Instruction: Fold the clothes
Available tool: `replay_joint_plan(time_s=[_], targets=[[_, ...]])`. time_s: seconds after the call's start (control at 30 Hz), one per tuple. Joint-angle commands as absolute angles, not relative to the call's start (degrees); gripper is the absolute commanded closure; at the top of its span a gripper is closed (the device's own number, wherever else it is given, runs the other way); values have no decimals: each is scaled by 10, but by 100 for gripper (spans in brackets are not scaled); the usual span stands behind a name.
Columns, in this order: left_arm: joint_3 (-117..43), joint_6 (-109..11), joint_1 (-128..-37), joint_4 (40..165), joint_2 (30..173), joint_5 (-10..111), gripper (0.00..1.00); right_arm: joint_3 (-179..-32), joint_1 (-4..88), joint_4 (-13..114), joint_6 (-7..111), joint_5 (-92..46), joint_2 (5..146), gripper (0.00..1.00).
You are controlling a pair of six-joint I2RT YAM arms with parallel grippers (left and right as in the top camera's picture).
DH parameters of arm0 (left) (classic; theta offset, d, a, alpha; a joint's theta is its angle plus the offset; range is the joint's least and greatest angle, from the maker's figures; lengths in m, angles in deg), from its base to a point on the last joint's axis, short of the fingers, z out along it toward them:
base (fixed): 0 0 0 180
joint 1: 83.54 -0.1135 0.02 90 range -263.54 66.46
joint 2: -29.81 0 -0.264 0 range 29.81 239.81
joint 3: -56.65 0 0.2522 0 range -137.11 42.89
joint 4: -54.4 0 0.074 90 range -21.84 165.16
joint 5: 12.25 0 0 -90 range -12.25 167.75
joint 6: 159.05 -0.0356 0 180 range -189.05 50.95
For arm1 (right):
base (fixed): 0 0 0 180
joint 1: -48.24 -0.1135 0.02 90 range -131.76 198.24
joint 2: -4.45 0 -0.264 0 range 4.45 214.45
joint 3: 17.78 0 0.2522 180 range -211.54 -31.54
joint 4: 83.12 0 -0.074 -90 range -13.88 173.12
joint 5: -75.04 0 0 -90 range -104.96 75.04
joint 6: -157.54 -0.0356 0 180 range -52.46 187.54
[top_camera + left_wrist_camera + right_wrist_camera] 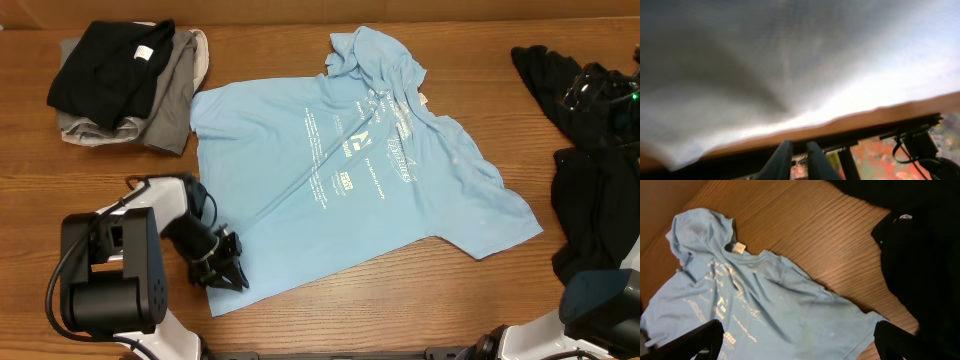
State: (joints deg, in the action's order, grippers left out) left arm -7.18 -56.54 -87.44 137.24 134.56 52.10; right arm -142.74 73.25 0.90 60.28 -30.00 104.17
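Here, light blue T-shirt [350, 170] flat on counter [300, 40], laid out for folding; left pincer [232, 274] at hem corner, likely letting go after spreading it out, grip impossible to tell; right pincer [797, 330] spread wide, empty.

T-shirt [300, 180] of soft matt cloth, table [400, 290] of grained wood, left arm [110, 290] of smooth black plastic

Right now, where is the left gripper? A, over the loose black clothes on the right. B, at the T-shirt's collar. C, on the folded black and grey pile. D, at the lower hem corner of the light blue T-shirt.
D: in the overhead view the left gripper sits at the near-left hem corner of the light blue T-shirt, well apart from the folded pile and the black clothes.
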Motion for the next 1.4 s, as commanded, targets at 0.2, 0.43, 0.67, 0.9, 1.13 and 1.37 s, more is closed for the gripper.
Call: replay_joint_plan(time_s=[0.2, 0.43, 0.67, 0.9, 1.13, 1.37], targets=[[-342, -605, -840, 1466, 1229, 620, 34, -1450, 707, 4, 691, -387, 1026, 0], [-506, -605, -777, 1407, 1214, 670, 20, -1449, 580, 120, 684, -332, 1046, 0], [-529, -605, -736, 1280, 1214, 699, 17, -1448, 499, 258, 647, -267, 1131, 0], [-528, -598, -735, 1291, 1214, 806, 15, -1448, 494, 357, 624, -325, 1260, 13], [-528, -598, -735, 1305, 1214, 813, 13, -1448, 492, 368, 624, -395, 1358, 32], [-528, -598, -735, 1305, 1220, 813, 12, -1447, 472, 377, 631, -416, 1402, 38]])
